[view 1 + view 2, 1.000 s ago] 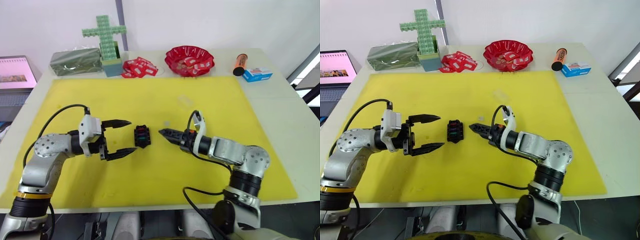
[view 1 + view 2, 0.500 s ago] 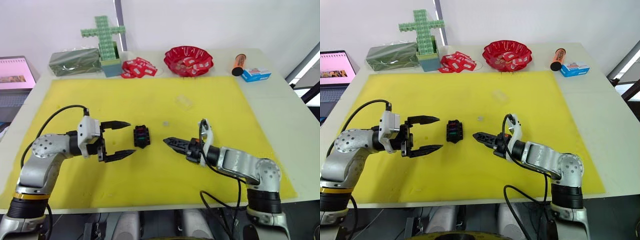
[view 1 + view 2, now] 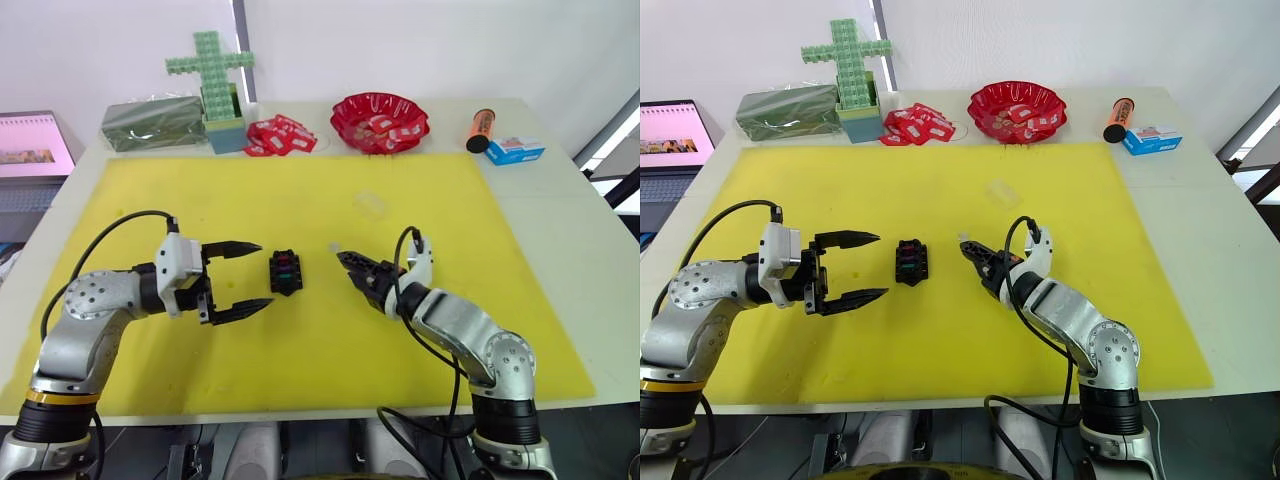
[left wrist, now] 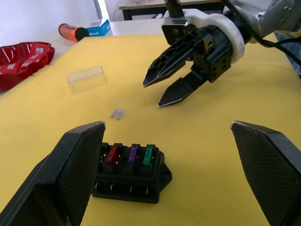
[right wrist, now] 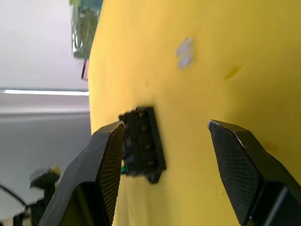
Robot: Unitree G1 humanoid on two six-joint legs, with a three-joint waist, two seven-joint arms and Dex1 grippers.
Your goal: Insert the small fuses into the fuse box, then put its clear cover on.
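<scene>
While empty, the right claw (image 3: 345,262) nears a loose fuse (image 3: 334,247).

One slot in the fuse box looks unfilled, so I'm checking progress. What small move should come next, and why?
Probably the right gripper, open and empty, should ease down onto the pale fuse lying loose on the yellow mat near its tips and pinch it. The fuse box already holds red, purple and green fuses, and the clear cover sits farther off, so that fuse seems to come first.
</scene>
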